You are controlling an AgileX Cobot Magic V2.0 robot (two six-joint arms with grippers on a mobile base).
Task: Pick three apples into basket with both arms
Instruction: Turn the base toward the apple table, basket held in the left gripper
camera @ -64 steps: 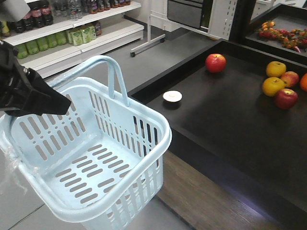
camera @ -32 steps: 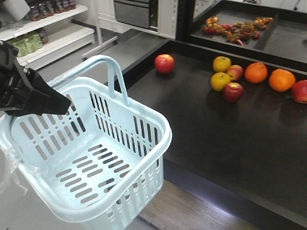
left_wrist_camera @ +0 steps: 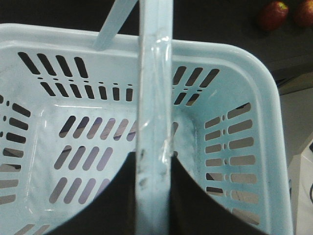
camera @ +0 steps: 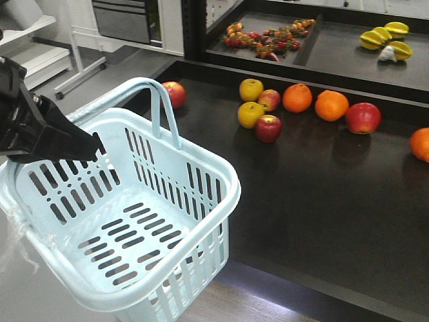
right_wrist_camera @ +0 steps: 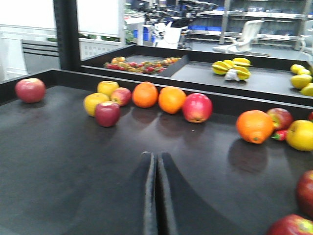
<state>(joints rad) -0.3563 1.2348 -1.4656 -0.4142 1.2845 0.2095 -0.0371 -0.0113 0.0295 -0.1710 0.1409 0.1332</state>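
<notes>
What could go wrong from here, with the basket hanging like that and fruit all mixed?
The basket hangs tilted from one handle in the left tool; an apple dropped in might make it swing or slip. The nearest red apple sits close beside yellow apples, so the shut right tool might send them rolling.

Far-left apple [camera: 177, 93] half behind the basket [camera: 208, 159] handle; rightmost orange [camera: 421, 143] partly off the right edge
</notes>
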